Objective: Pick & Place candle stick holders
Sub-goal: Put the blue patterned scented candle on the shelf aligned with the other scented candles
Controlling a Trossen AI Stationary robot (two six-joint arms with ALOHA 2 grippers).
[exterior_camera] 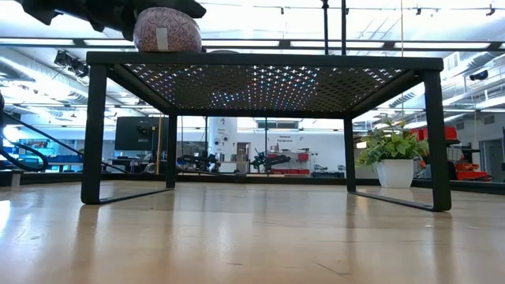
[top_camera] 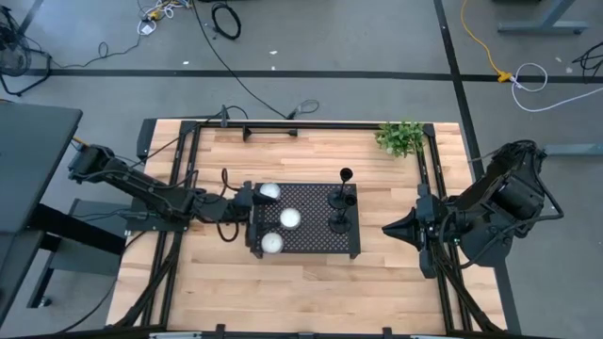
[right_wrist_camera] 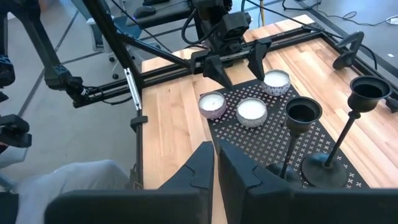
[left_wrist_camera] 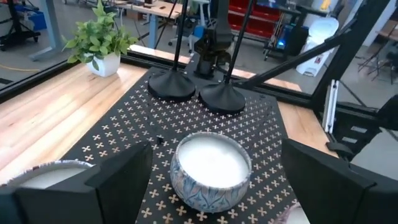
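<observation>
With the left gripper (top_camera: 247,197) spread beside the tray's (top_camera: 306,247) candles (top_camera: 290,217), the right gripper (top_camera: 388,227), pressed together, must open before taking a candle holder (top_camera: 339,222) by its stem.

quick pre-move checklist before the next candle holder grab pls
1. Left gripper open: ok. It sits at the left edge of the perforated tray, fingers spread beside the candles.
2. Left gripper empty: ok, nothing held between its fingers in the left wrist view.
3. Right gripper clear of the tray: ok, shut and waiting off the tray's right side.
4. Candle stick holders upright: not ok, one lies on its side behind the tray.
5. All three holders on the tray: not ok; one appears past the far edge from above.
6. Candle between left gripper and holders: not ok, it blocks a straight reach.
</observation>
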